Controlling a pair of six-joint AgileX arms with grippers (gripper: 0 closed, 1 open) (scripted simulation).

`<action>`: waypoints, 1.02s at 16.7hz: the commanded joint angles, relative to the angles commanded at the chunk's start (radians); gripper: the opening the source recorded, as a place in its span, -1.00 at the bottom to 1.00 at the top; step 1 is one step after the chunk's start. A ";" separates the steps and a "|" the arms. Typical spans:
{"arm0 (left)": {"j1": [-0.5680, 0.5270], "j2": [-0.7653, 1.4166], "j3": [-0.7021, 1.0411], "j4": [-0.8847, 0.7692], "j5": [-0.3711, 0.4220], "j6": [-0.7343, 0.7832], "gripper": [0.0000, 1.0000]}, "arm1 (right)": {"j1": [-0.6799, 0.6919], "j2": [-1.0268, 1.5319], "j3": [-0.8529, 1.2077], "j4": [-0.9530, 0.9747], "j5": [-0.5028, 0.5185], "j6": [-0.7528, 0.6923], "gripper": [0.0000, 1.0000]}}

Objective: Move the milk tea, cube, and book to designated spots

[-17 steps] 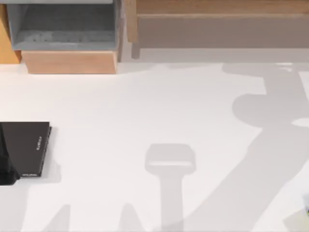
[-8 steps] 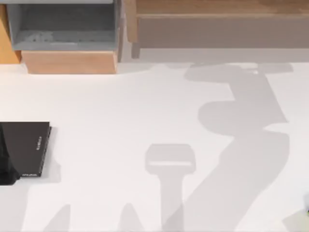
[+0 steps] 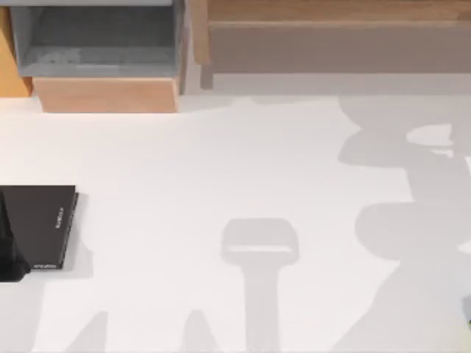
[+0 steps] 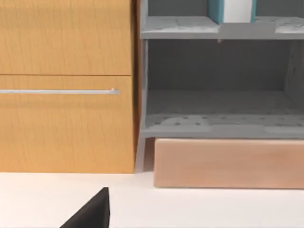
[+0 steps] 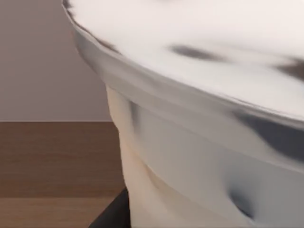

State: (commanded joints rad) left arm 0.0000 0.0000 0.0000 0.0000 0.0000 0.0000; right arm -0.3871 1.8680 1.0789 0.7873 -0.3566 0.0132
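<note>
A: Where is the milk tea (image 5: 190, 142) sitting?
B: Right against the right wrist camera, its pale cup looming large over brown wood; whether the right pincer is gripping it, I cannot tell.
A: And the book (image 4: 232, 10)?
B: Standing upright on the grey shelf's (image 4: 218, 28) upper level. A black book (image 3: 40, 224) is lying at the worktop's (image 3: 221, 169) left edge.

The cream-bodied milk tea cup with its wide white lid (image 5: 199, 109) looms close in the right wrist view, seemingly upright. The thick teal-covered book with white page edges (image 4: 232, 10) stands upright on the grey shelf's upper level.
</note>
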 joint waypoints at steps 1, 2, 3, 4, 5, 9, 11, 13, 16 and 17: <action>0.000 0.000 0.000 0.000 0.000 0.000 1.00 | -0.007 -0.010 -0.005 0.005 0.001 -0.004 -1.00; 0.000 0.000 0.000 0.000 0.000 0.000 1.00 | -0.008 -0.012 -0.006 0.006 0.001 -0.005 -1.00; 0.000 0.000 0.000 0.000 0.000 0.000 1.00 | -0.008 -0.012 -0.006 0.006 0.001 -0.005 -1.00; 0.000 0.000 0.000 0.000 0.000 0.000 1.00 | -0.008 -0.012 -0.006 0.006 0.001 -0.005 -1.00; 0.000 0.000 0.000 0.000 0.000 0.000 1.00 | -0.003 -0.008 -0.002 0.003 0.001 -0.002 -1.00; 0.000 0.000 0.000 0.000 0.000 0.000 1.00 | -0.034 -0.044 0.004 -0.012 0.007 0.014 -1.00; 0.000 0.000 0.000 0.000 0.000 0.000 1.00 | -0.072 -0.059 -0.009 -0.026 0.006 0.022 -1.00; 0.000 0.000 0.000 0.000 0.000 0.000 1.00 | -0.110 -0.052 -0.040 -0.035 0.003 0.021 -1.00; 0.000 0.000 0.000 0.000 0.000 0.000 1.00 | -0.126 0.020 -0.086 -0.016 -0.004 -0.005 -1.00; 0.000 0.000 0.000 0.000 0.000 0.000 1.00 | -0.119 0.054 -0.095 0.000 -0.007 -0.019 -1.00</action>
State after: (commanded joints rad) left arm 0.0000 0.0000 0.0000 0.0000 0.0000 0.0000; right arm -0.5059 1.9217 0.9834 0.7876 -0.3634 -0.0063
